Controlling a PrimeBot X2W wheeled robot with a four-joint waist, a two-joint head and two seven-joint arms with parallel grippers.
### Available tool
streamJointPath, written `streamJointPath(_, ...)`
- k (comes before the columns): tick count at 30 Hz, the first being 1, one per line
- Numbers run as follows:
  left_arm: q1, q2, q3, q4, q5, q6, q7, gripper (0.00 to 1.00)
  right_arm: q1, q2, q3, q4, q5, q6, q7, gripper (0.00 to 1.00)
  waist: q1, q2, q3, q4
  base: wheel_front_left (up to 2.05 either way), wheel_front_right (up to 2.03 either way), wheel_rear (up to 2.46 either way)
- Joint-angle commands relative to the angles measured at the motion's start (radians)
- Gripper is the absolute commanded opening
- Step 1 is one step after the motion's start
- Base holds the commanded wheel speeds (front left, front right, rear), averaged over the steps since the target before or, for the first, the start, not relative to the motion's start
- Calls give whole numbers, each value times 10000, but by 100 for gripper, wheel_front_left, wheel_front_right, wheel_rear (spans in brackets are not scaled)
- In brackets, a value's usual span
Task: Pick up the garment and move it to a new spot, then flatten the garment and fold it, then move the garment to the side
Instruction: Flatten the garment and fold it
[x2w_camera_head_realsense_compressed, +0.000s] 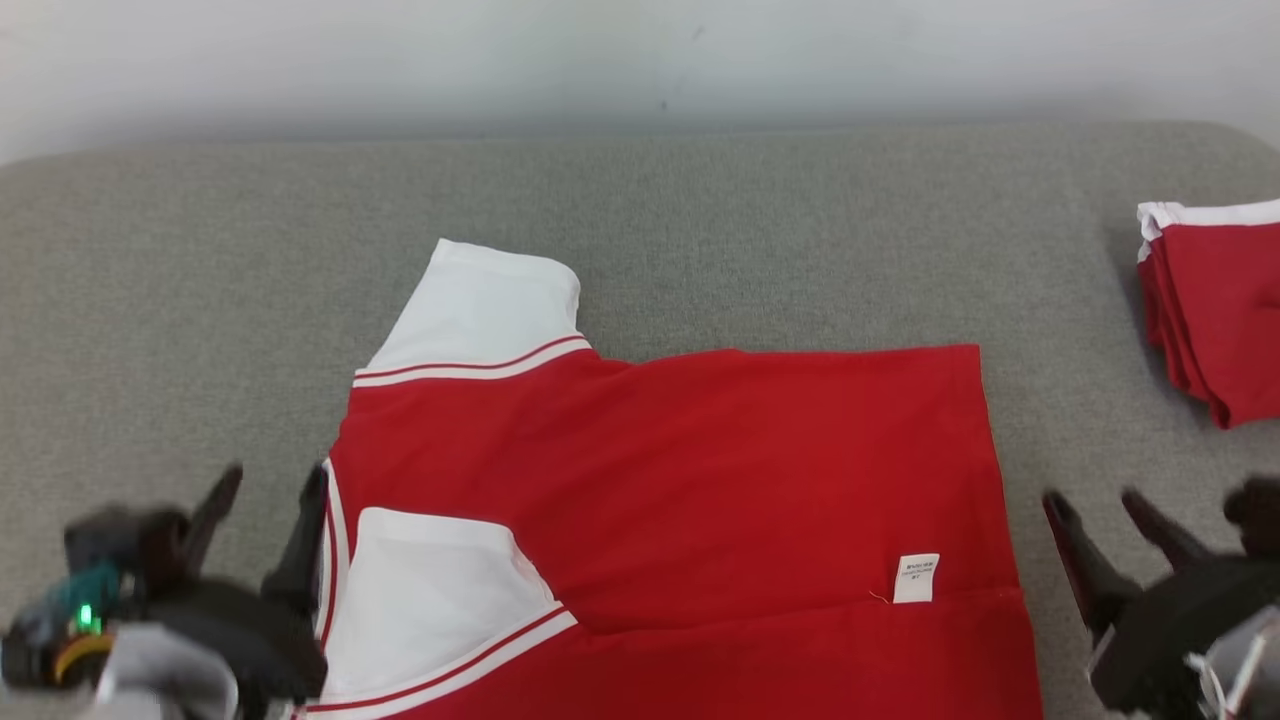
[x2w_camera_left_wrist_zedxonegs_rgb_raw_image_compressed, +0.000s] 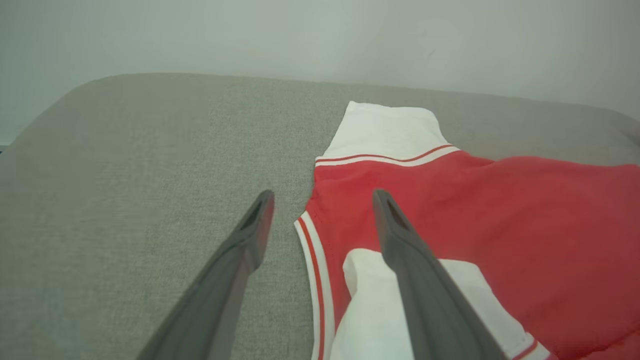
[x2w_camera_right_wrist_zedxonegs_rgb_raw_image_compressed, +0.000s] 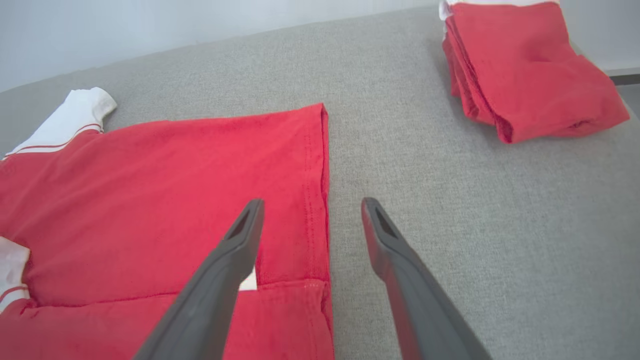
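The red garment (x2w_camera_head_realsense_compressed: 700, 470) lies spread flat on the grey cushion (x2w_camera_head_realsense_compressed: 700, 200), with a fold line crossing its near part. The head view takes in both of its ends. The left gripper (x2w_camera_head_realsense_compressed: 277, 478) is at the garment's striped left edge and the right gripper (x2w_camera_head_realsense_compressed: 1090, 497) is just off its right hem, each with fingers spread wide and nothing between them.

The left wrist view gives closer detail: one finger is over the folded-in white sleeve (x2w_camera_left_wrist_zedxonegs_rgb_raw_image_compressed: 365, 300), the other over bare grey beside the garment. The right wrist view brings in a folded red stack (x2w_camera_right_wrist_zedxonegs_rgb_raw_image_compressed: 530, 75) well to the garment's right, its layered edges plain. A white label (x2w_camera_head_realsense_compressed: 916, 578) sits near the garment's right hem — its print is too small to read.
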Motion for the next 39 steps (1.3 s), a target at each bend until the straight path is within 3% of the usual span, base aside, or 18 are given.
streamJointPath(1,-630,4,-107,224,142,-201,279,100,-470,-181,214,-60,-78,-21,6,100,0,0,416,-164,0,0,0)
streamJointPath(11,-5100,-505,-1258,2563,1456,-1943,2652,100,-3488,-1096,2206,954,144,-21,-87,100,0,0,2127,-967,0,0,0)
streamJointPath(21,-7498,-807,-1645,4923,1816,-2866,4103,100,-4833,-1339,3096,1710,208,-21,-774,100,0,0,3318,-1751,0,0,0)
streamJointPath(26,-7929,-734,-1687,5492,1918,-2878,4422,100,-4846,-1326,3172,1780,71,-21,-1028,100,0,0,3487,-1907,0,0,0)
streamJointPath(37,-7917,-787,-1731,6227,1897,-2371,4804,100,-4527,-1328,3072,1902,-15,-21,-1102,100,0,0,3292,-1835,0,0,0)
streamJointPath(38,-7886,-832,-1734,6280,1847,-2351,4823,95,-4549,-1328,3084,1893,-11,-21,-1065,100,0,0,3269,-1827,0,0,0)
streamJointPath(39,-7850,-877,-1718,6350,1784,-2319,4862,81,-4556,-1339,3088,1883,-4,-21,-1051,100,0,0,3244,-1816,0,0,0)
